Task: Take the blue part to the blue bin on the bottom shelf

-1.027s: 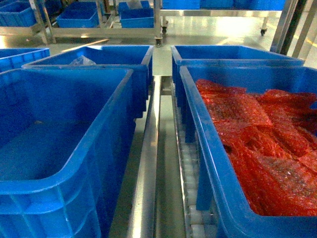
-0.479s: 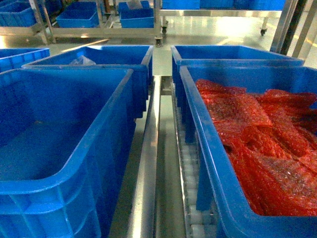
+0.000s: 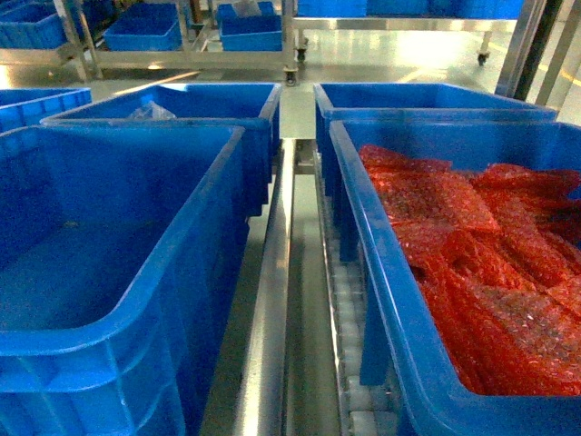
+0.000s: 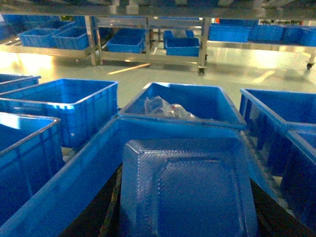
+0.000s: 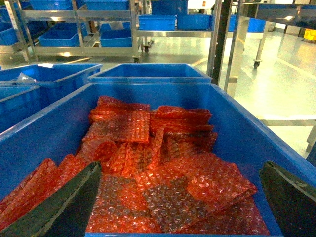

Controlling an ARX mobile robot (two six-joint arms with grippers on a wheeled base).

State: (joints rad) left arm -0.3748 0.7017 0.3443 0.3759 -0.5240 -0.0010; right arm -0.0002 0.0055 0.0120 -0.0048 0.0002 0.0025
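Blue ribbed plastic part [image 4: 187, 192] fills the near left-wrist view, apparently held over the large deep blue bin [image 3: 109, 272]; whether the left tool pinches it I cannot tell. Right tool [image 5: 177, 207] hangs spread above red bubble-wrap bags [image 5: 148, 163]. Risk: released off-centre, the part could strike the rim.

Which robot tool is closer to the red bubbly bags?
Right. The right tool hangs over the red bubble-wrap bags; the left tool is over another blue crate.
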